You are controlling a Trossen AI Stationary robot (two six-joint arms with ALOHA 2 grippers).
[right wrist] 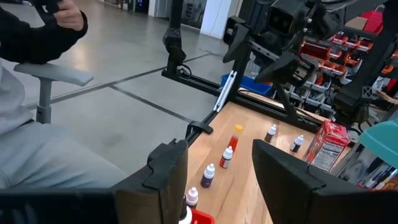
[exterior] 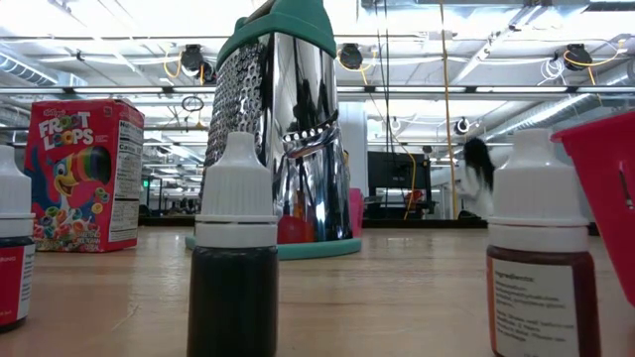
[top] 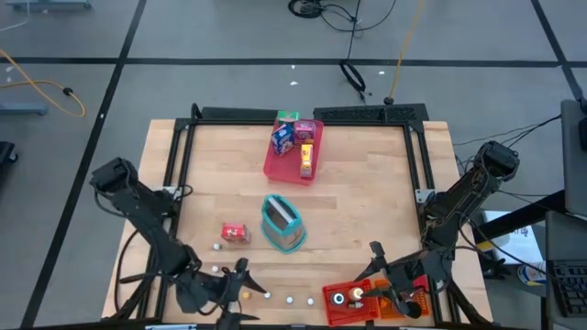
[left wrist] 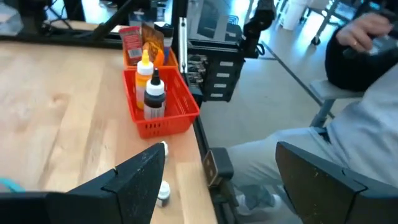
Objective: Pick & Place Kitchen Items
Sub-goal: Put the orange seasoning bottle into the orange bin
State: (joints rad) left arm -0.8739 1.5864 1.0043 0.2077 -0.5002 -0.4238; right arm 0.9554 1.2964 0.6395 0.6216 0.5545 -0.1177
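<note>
The left gripper (top: 240, 280) hangs with fingers apart at the table's (top: 367, 183) near edge, just beside a row of small dropper bottles (top: 218, 246). The right gripper (top: 385, 266), fingers also spread, sits over the red bin (top: 353, 312) at the near right, which holds a yellow bottle (left wrist: 143, 67) and a white-capped dark bottle (left wrist: 154, 93). Left of centre lies a Froot Loops box (top: 235, 234), beside a teal-handled grater (top: 282, 223). Farther off, a pink tray (top: 275, 167) carries more small boxes (top: 282, 139).
</note>
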